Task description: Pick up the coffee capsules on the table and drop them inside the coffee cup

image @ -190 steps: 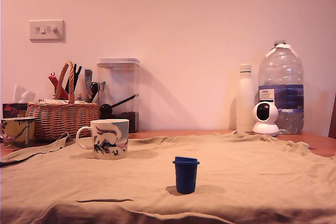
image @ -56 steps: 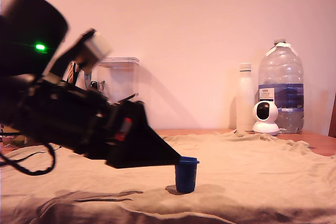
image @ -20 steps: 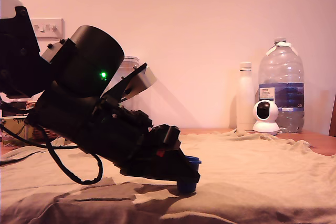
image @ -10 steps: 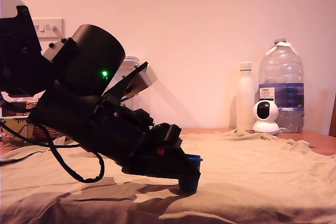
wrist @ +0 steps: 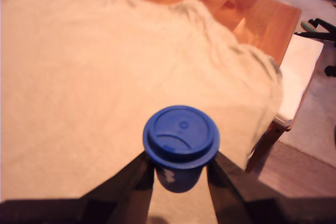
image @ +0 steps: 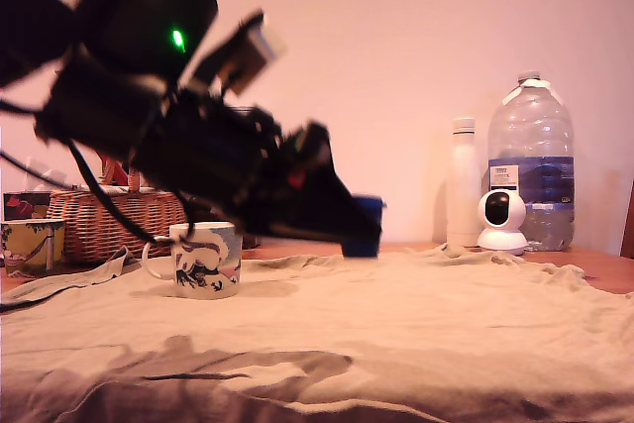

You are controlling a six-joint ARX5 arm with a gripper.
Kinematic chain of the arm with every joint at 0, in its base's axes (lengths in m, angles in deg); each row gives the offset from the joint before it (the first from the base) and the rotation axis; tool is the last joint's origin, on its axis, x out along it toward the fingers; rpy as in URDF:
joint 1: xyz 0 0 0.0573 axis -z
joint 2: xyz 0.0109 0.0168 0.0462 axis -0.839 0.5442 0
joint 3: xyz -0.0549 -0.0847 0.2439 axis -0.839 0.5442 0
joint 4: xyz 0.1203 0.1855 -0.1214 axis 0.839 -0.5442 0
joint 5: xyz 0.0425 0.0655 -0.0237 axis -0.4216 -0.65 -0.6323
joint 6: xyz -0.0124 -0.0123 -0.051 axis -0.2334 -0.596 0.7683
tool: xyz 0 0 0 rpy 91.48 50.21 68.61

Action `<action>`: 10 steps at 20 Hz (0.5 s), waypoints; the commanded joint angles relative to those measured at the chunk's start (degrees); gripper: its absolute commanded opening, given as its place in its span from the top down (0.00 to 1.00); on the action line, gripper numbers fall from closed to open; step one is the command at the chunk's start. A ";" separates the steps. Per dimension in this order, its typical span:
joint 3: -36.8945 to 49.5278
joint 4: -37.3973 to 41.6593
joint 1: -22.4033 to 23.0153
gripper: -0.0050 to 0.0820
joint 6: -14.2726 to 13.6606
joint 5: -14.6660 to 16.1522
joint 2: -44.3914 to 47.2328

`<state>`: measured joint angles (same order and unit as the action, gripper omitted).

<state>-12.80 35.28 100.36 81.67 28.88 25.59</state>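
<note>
Tan cloth drapes the counter (image: 594, 269), above which the end effector (wrist: 178, 174) now holds the blue coffee capsule (wrist: 181, 145) clamped and lifted clear of its earlier resting spot, so carrying remains, the coffee cup (image: 205, 261) standing below and behind it.

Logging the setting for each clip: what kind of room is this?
Probably a home kitchen or dining corner: a wicker basket of utensils, a large water bottle, and a cloth-draped wooden table against a wall with a light switch.
</note>
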 commanded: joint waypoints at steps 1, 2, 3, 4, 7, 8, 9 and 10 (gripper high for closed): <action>0.04 -1.90 -0.63 0.66 -1.14 0.07 -2.10; 0.04 -3.15 -1.11 0.66 -1.14 0.07 -3.37; 0.04 -4.59 -1.79 0.66 -1.16 0.07 -4.70; 0.04 -5.97 -2.62 0.66 -1.16 0.09 -5.92; 0.04 -9.88 -5.31 0.66 -2.69 0.09 -8.96; 0.04 -11.06 -6.47 0.66 -2.71 0.11 -9.92; 0.04 -12.20 -7.52 0.66 -2.71 0.11 -10.78; 0.04 -13.25 -8.63 0.66 -2.84 0.11 -11.69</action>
<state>-12.80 22.21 92.14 79.28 28.81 14.77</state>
